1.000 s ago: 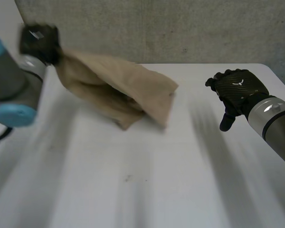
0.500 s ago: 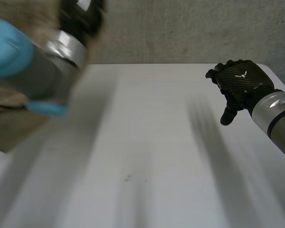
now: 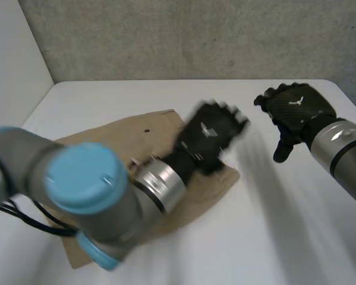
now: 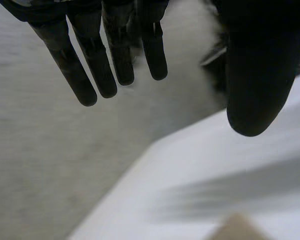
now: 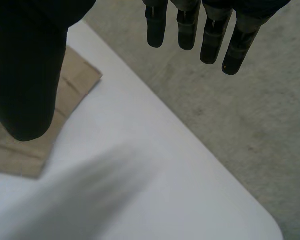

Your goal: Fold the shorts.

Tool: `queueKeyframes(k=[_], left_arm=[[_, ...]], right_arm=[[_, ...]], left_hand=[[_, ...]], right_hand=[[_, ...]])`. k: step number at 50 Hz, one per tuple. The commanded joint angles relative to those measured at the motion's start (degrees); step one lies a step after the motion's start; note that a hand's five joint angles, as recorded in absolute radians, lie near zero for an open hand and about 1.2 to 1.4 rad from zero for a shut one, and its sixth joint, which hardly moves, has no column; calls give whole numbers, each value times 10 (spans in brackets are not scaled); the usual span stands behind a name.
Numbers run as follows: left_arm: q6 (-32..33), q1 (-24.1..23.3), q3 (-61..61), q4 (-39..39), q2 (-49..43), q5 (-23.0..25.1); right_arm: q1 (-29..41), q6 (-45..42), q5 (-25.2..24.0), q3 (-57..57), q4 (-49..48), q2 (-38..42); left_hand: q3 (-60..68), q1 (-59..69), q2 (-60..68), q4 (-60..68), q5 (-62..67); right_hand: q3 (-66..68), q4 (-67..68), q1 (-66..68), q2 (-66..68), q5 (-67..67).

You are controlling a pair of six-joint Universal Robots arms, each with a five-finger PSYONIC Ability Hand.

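Half a second ago the left robot hand held the shorts up in the air at the left of the head view, and no cloth was on the counter. Now the shorts [image 3: 115, 142] lie on the counter [image 3: 273, 225], in its left and middle part, spread rather flat, with a small dark dot [image 3: 147, 129] near their far edge. The left arm [image 3: 82, 190] reaches across them. The left robot hand [image 3: 210, 133] is above the right edge of the shorts, empty, with its fingers straight and spread. The right robot hand [image 3: 296, 110] is almost where it was before, above the right part of the counter and well apart from the shorts.

The head view gives the whole layout: the cloth, both arms and the grey wall [image 3: 195, 35] behind the counter. The left wrist view shows the straight fingers [image 4: 89, 65] and the thumb [image 4: 260, 75] wide apart with nothing between them, and a small tan tip of the shorts [image 4: 237, 227] on the counter below the thumb. The right wrist view shows the right robot hand also spread, fingers [image 5: 210, 35] straight and thumb [image 5: 24, 75] held away from them, holding nothing. In that view a corner of the shorts [image 5: 19, 145] lies beside the thumb, near the counter's far edge.

There is one pair of shorts, and there are two arms and two robot hands.
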Motion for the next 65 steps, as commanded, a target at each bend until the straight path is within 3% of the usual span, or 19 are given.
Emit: queueKeyframes(k=[1, 7, 14, 17, 35, 51, 56, 65], left_arm=[[-4, 89, -16, -58, 73, -95], [-10, 134, -71, -165, 132, -180], [-41, 148, -147, -224, 179, -216], [-68, 159, -203, -231, 213, -222], [-111, 162, -329, -251, 288, -222], [-111, 161, -343, -255, 296, -221], [-111, 160, -351, -259, 296, -221], [-109, 163, -361, -269, 296, -221]], right_arm=[[13, -81, -36, 25, 0, 32], [14, -117, -98, 37, -3, 71], [13, -130, -174, 20, -19, 146], [13, -139, -186, 1, -36, 174], [13, -162, -186, -84, -54, 293], [14, -163, -185, -115, -102, 323], [14, -162, -185, -122, -102, 336], [15, -163, -184, -123, -95, 335]], left_hand=[[25, 28, 30, 32, 38], [25, 28, 30, 32, 38], [25, 28, 30, 32, 38], [35, 38, 40, 42, 48], [33, 36, 39, 41, 47], [28, 31, 34, 36, 42], [30, 33, 35, 37, 43], [31, 35, 37, 39, 45]], right_hand=[[-10, -33, 2, -25, -28], [-10, -33, 2, -25, -28], [71, 49, 83, 57, 53], [148, 126, 160, 134, 131], [248, 226, 260, 233, 230], [525, 503, 537, 511, 507], [507, 485, 519, 493, 489], [300, 278, 312, 286, 282]])
